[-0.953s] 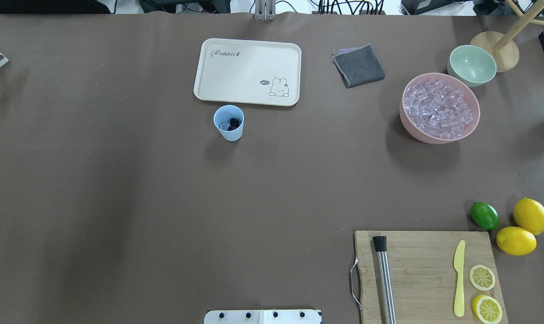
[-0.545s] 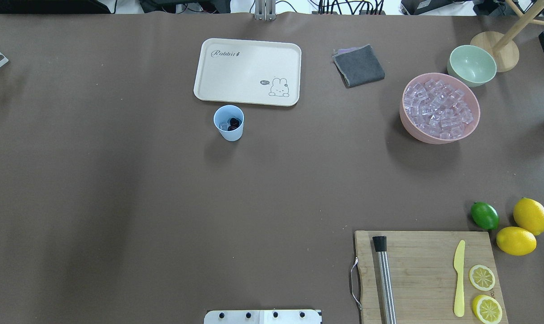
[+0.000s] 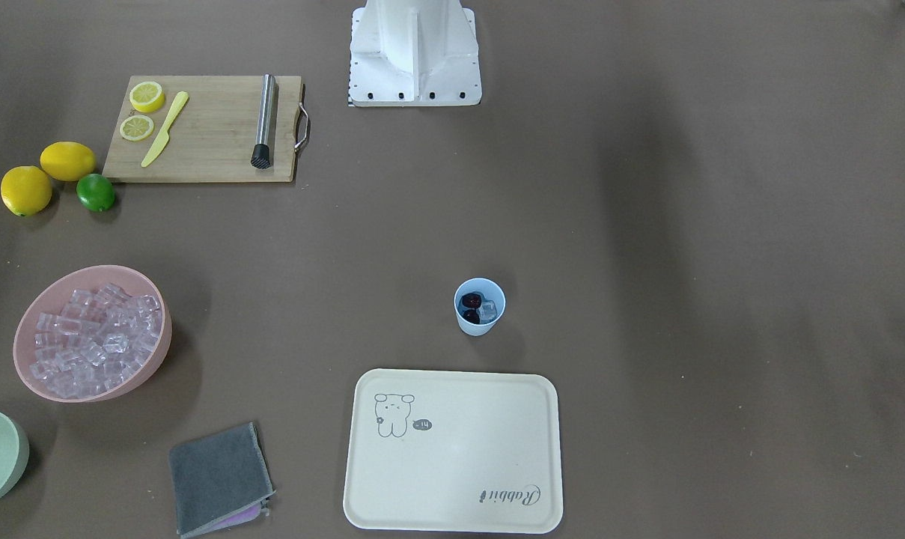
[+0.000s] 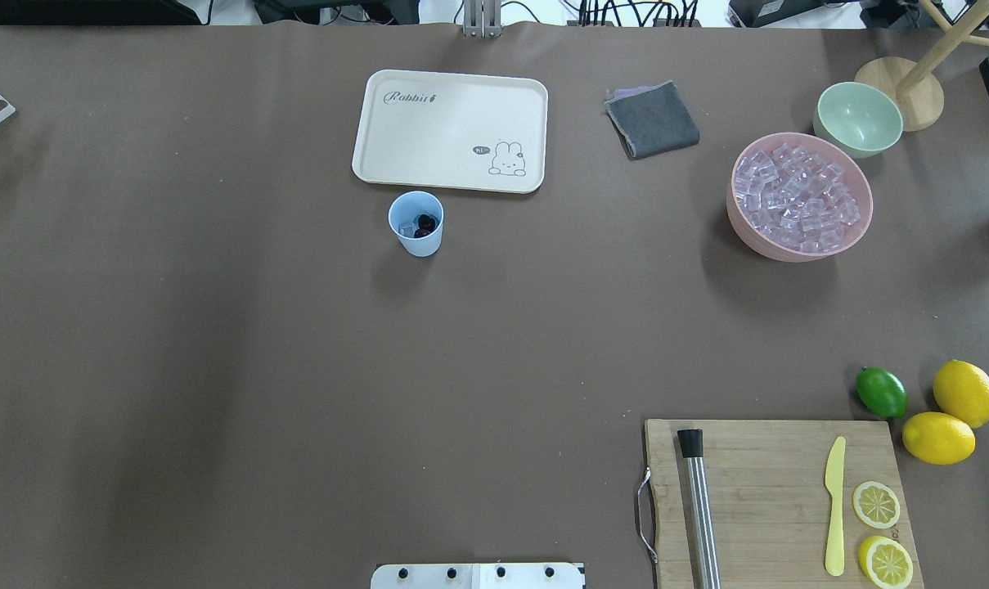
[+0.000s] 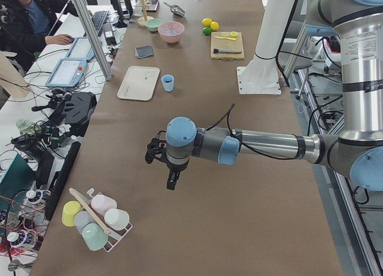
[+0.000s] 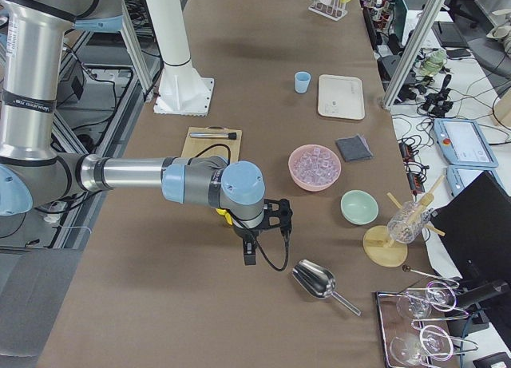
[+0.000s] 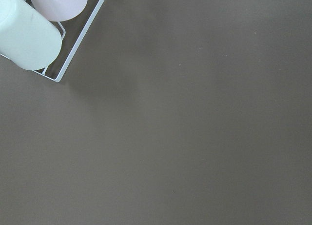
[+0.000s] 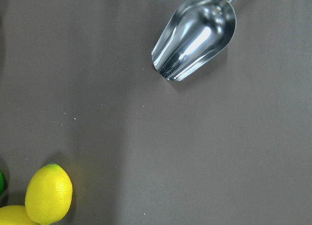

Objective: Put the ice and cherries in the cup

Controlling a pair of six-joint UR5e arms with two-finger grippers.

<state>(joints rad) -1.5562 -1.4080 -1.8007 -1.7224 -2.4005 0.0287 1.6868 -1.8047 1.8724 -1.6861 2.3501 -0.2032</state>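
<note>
Task seems done: cherries [image 3: 469, 302] and ice [image 3: 487, 311] lie in the cup [image 3: 476, 327], far from left gripper [image 5: 172, 181] and right gripper [image 6: 250, 255], both empty, though whether open or closed I cannot tell.

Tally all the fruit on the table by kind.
Whole lemons: 2
Lemon slices: 2
Lime: 1
Cherries, in the cup: 2
Total: 7

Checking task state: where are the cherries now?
Overhead view: the cherries sit inside the blue cup beside ice, just below the rabbit tray.
</note>
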